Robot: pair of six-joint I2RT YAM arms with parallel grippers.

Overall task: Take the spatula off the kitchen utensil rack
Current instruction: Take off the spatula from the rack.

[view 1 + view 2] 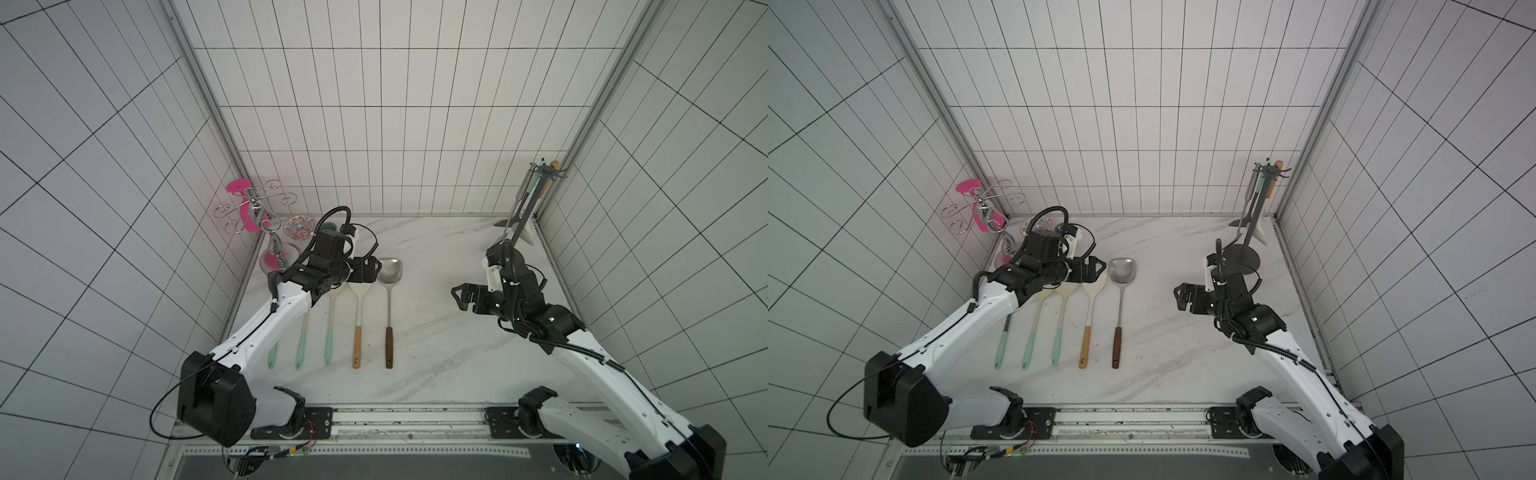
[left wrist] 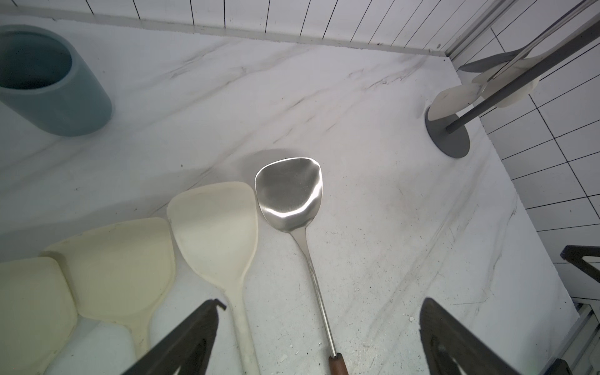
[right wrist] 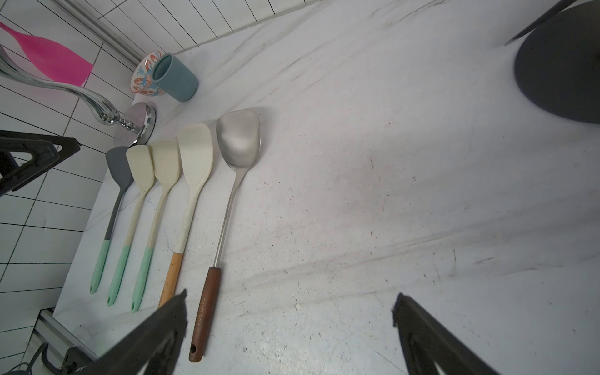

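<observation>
At the far left corner of the marble table [image 1: 436, 332] stood a shiny chrome stand [image 1: 254, 214], and a pink spatula [image 1: 238, 187] hung on it. Near its foot were a patterned bowl [image 1: 298, 227] and a blue cup [image 2: 48, 81].

The left gripper [image 1: 376, 270] hovered above the blades of five utensils that lay in a row on the table, handles toward the robot. Its jaws stood wide apart and held nothing. From the left the row was:
- a grey spatula [image 3: 118, 165] with a mint handle
- two cream spatulas [image 3: 141, 168] with mint handles
- a cream spatula with a light wooden handle [image 3: 196, 156]
- a steel spatula [image 3: 238, 139] with a dark wooden handle

The cream blades overlapped a little; the steel one lay just beside them.

The right gripper [image 1: 459, 298] was over bare table, between the row and the far right corner. It pointed toward the row. Its jaws were also apart and empty.

In the far right corner the kitchen utensil rack [image 1: 1257, 210] stood upright on its round base. A dark grey spatula [image 2: 480, 63] and a white spatula [image 2: 454, 100] hung from its top hooks, blades down near the base. Neither gripper touched them.
</observation>
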